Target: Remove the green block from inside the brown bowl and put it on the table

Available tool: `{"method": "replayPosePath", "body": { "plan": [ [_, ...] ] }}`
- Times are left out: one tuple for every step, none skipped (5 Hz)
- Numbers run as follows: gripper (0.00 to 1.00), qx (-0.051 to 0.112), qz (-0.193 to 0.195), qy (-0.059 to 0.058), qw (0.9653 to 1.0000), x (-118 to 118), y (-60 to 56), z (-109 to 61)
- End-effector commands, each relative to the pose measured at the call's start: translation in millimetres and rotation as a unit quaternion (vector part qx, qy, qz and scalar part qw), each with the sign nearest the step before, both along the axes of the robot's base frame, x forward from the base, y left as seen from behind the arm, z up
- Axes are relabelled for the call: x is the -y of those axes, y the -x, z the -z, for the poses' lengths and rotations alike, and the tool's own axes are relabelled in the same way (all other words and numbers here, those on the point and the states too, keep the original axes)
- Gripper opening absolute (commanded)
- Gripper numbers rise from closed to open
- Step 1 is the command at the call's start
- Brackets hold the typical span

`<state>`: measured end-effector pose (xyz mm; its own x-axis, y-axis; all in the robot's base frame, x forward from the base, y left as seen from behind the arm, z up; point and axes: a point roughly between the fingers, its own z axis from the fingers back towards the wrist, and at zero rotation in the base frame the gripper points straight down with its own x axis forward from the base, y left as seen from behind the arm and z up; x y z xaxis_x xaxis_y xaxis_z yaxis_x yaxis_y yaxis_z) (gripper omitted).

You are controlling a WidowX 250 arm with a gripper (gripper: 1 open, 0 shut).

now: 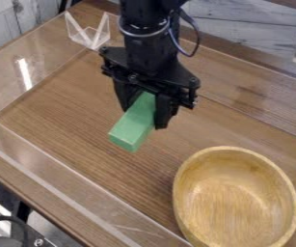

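My gripper [147, 106] points straight down over the table [60, 106] and is shut on the upper end of the green block [132, 128]. The block is a bright green bar that hangs tilted, its lower end down to the left, just above the wood. The brown bowl [235, 198] sits at the lower right, a shallow tan wooden dish with nothing in it. The block is to the upper left of the bowl's rim and apart from it.
Clear acrylic walls [35, 159] edge the tabletop on the left and front. A small clear bracket [86, 31] stands at the back left. Cables run down the arm [148, 24] above the gripper.
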<state>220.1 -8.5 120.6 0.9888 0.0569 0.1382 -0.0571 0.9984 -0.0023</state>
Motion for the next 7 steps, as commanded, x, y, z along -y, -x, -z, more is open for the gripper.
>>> {"method": "replayPosePath", "body": {
  "plan": [
    [0.00,0.028,-0.005,0.002,0.9996,-4.1,-2.9,-8.3],
    [0.00,0.032,-0.006,0.003,0.9995,-6.0,-2.9,-6.7],
    [0.00,0.036,-0.008,0.004,0.9993,-7.6,-3.4,-4.8],
    [0.00,0.039,-0.010,0.005,0.9992,-9.0,-4.0,-3.3],
    [0.00,0.040,-0.010,0.005,0.9991,-10.6,-8.2,-0.6],
    [0.00,0.041,-0.009,0.004,0.9991,-12.3,-12.4,2.5],
    [0.00,0.041,-0.008,0.004,0.9991,-14.0,-16.3,6.0]
  ]
}}
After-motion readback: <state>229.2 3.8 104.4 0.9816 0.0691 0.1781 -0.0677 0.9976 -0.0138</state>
